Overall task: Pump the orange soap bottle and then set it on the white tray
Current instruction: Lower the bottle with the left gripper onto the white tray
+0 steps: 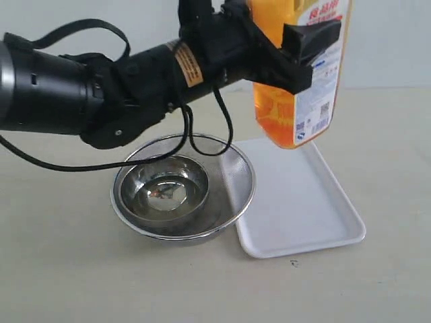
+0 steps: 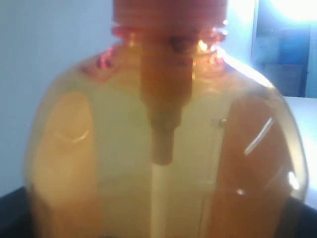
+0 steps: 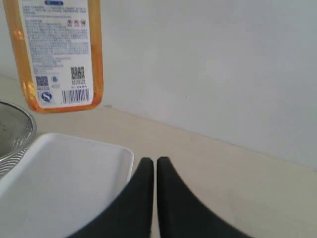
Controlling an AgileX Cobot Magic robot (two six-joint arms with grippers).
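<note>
The orange soap bottle (image 1: 303,111) hangs in the air, roughly upright, with its base clear of the surface and above the far end of the white tray (image 1: 296,202); its top runs out of the exterior view. The left end effector (image 1: 300,50) pinches the bottle across its body, one black finger lying over the white-and-red label and the other hidden behind the plastic. In the left wrist view the bottle's shoulder (image 2: 163,163) and orange collar fill the picture, with the pale dip tube showing through the liquid. The tray lies flat on the desk (image 1: 81,282), bare. Just beside it, at its left edge in the exterior view, sits a round steel mesh bowl (image 1: 232,175) with a smaller steel bowl (image 1: 165,192) nested inside. A black cable from the left arm loops down over the bowls. The right end effector (image 3: 151,166) hovers well above the desk, fingers pressed together and gripping nothing, facing the bottle (image 3: 59,49).
</note>
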